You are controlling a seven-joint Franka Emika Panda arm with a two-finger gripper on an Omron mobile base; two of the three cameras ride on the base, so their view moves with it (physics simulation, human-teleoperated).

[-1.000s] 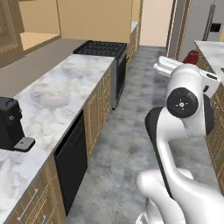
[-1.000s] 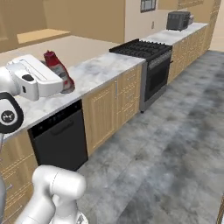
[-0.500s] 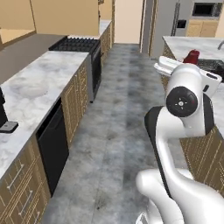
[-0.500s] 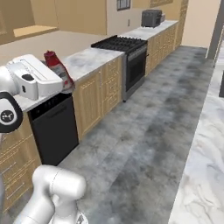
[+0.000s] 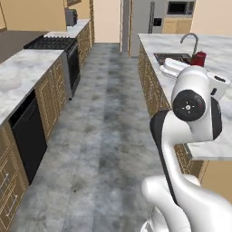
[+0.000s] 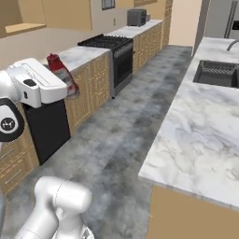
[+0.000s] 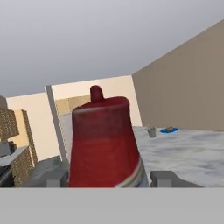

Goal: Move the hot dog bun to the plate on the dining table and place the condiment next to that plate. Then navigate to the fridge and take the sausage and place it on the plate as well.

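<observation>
Dark red and upright, the condiment (image 7: 105,144) sits clamped between the gripper's (image 7: 114,178) two grey fingertips (image 7: 164,178), which are partly closed against its sides near the pale label band. From the left base camera its red top (image 5: 198,58) pokes out beyond the white hand, above the marble dining table (image 5: 213,68) and close to the sink (image 5: 172,57). From the right base camera the bottle (image 6: 60,73) rides level with the far counter (image 6: 74,55). Far off on the table in the hand camera lies the blue plate (image 7: 169,130), well apart from the bottle.
</observation>
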